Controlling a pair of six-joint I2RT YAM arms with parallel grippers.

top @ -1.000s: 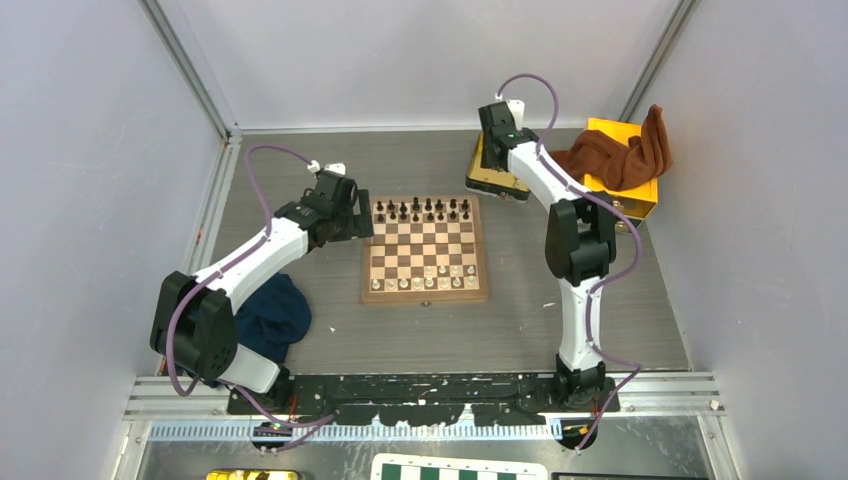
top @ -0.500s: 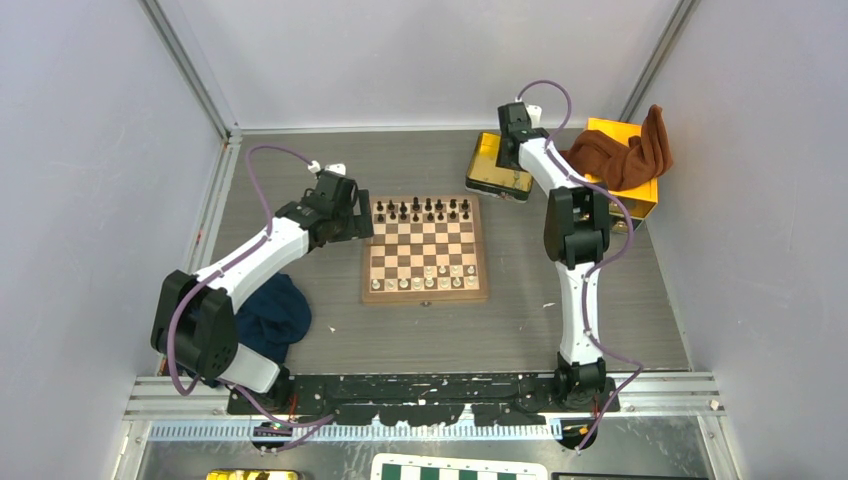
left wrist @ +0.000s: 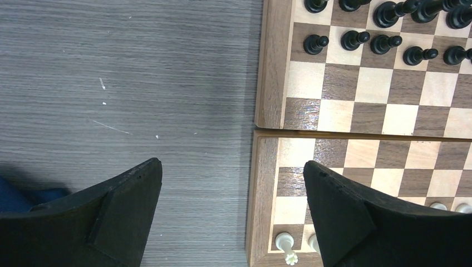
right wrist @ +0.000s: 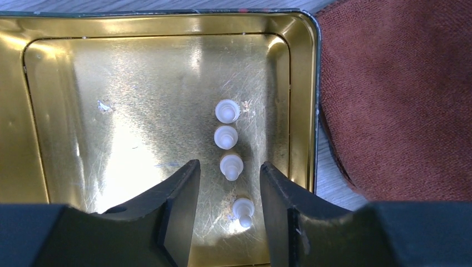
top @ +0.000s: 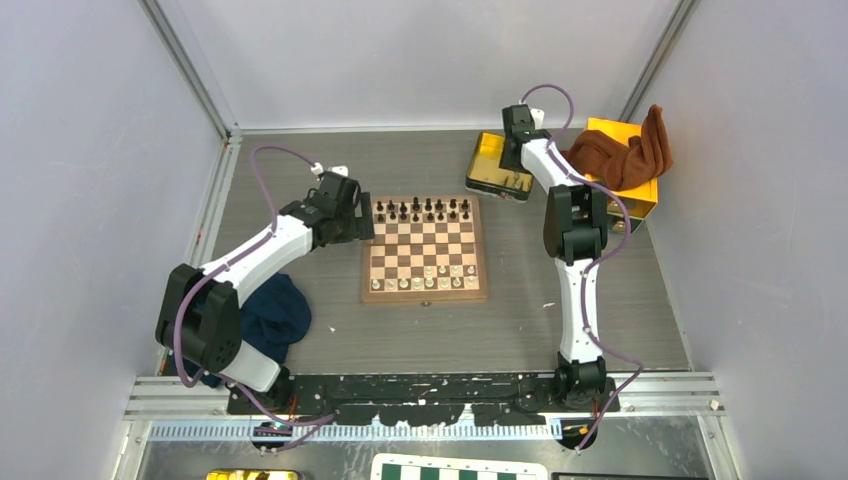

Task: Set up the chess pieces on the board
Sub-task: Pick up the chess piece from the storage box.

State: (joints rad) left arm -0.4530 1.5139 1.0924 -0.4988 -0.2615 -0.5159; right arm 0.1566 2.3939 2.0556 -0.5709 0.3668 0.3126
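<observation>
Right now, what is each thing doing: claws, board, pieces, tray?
Left claw: wide open, empty.
Right claw: part open, above white pieces.
Board: flat, unfolded.
Dark pieces: standing on far rows.
Tray: holds four white pieces in a line.
Brown cloth: draped on yellow box.

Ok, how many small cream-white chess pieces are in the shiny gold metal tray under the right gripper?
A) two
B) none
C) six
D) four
D: the right wrist view shows four cream-white chess pieces in a rough line near the right wall of the gold metal tray.
</observation>
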